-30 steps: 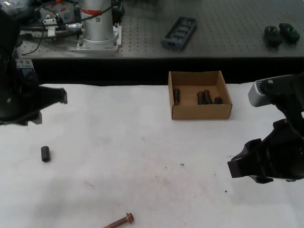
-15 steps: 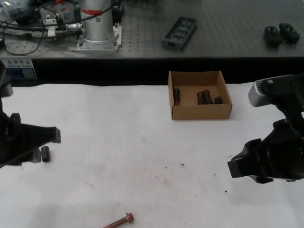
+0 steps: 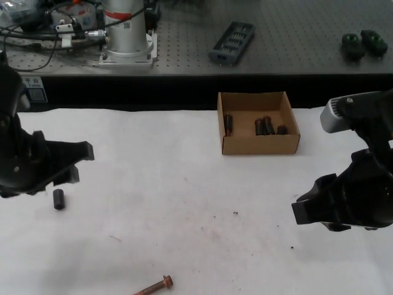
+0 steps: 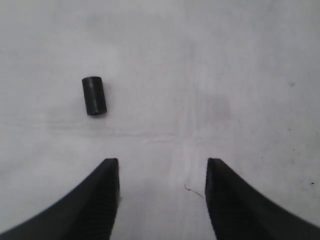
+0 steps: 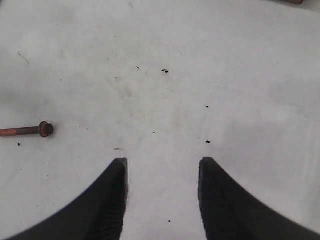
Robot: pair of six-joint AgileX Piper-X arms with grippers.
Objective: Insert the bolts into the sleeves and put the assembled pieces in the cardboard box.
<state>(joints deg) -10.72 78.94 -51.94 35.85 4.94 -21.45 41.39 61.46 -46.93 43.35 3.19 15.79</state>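
Note:
A short black sleeve (image 3: 59, 199) lies on the white sheet at the left; it shows as a small cylinder (image 4: 94, 95) in the left wrist view. My left gripper (image 3: 78, 161) hovers well above it, open (image 4: 162, 167), nothing between the fingers. A copper-coloured bolt (image 3: 155, 286) lies at the front edge, its head (image 5: 45, 129) visible in the right wrist view. My right gripper (image 3: 305, 209) hangs open (image 5: 162, 165) over bare sheet at the right. The cardboard box (image 3: 230, 145) at the back holds several dark assembled pieces (image 3: 265, 126).
Behind the sheet runs a perforated metal bench with a metal post base (image 3: 126, 37), a dark ribbed block (image 3: 231, 40) and two black knobs (image 3: 363, 43). Cables lie at the back left. Small dark specks (image 5: 164, 71) dot the sheet.
The left arm has swung: from high at the left edge it dropped toward the sleeve, then shifted right and slightly up. The right arm has edged a little to the left.

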